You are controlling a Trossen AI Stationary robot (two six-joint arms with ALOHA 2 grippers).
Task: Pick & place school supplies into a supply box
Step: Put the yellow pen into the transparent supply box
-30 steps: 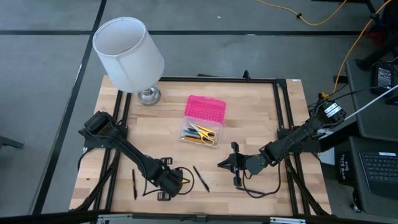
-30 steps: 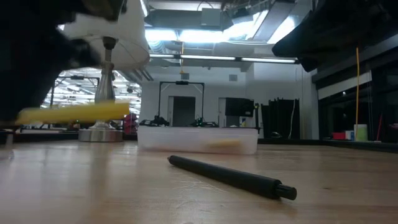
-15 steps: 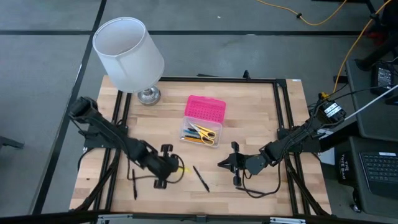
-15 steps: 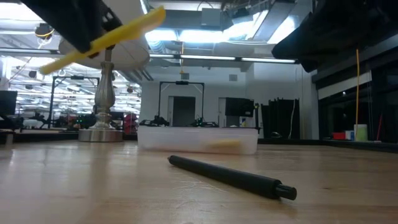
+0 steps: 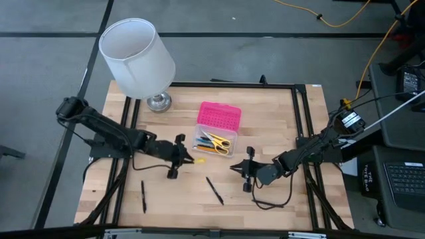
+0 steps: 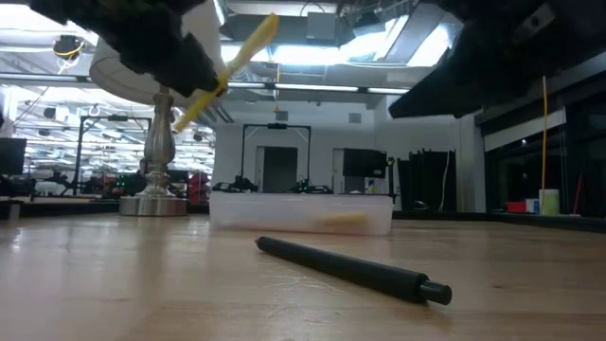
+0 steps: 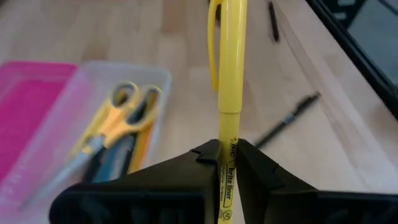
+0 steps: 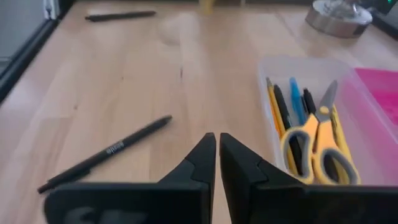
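Scissors (image 5: 216, 141) in box (image 5: 229, 151), pens (image 5: 214, 190) outside

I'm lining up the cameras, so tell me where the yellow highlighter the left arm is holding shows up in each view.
High view: yellow highlighter, just off the lower-left corner of the clear box base.
Low view: up high, tilted.
Left wrist view: centre, clamped in the left gripper.
Right wrist view: maybe a yellow blur at the top edge; cannot confirm.
Shared landmark: the box base.

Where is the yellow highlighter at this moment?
The left gripper holds the yellow highlighter above the table, just off the lower-left corner of the supply box in the high view.
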